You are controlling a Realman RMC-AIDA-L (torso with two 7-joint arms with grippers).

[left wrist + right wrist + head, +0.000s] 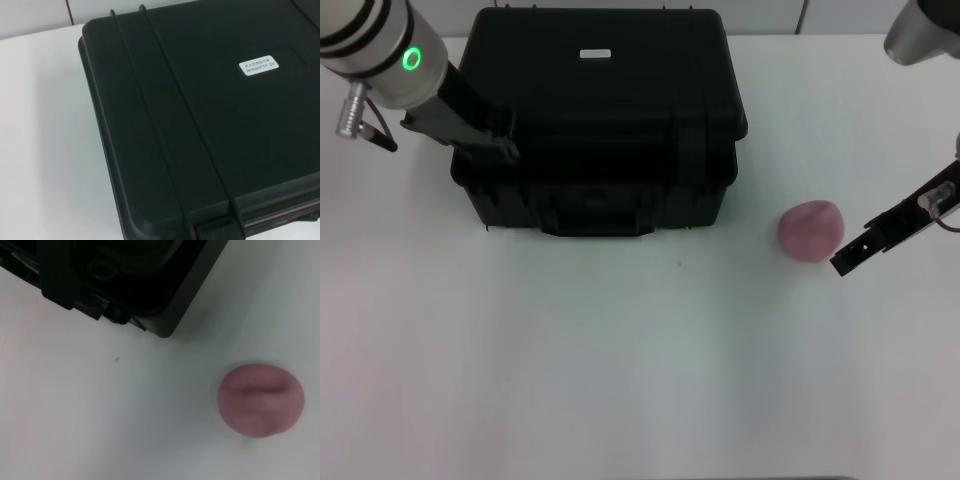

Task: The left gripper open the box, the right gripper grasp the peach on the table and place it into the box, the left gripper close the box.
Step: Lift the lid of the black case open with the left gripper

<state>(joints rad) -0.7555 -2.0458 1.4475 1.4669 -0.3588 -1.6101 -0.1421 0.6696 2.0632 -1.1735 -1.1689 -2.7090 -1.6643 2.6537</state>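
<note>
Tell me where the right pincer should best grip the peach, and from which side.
Probably across the round middle of the peach, coming down from above. It sits alone on the table, apart from the box, with its crease facing up. The right pincer is already beside it.

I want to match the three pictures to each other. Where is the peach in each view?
Head view: the peach lies on the table, to the right of the box.
Left wrist view: not in it.
Right wrist view: the peach lies apart from the box's corner.
Shared landmark: the box.
</note>
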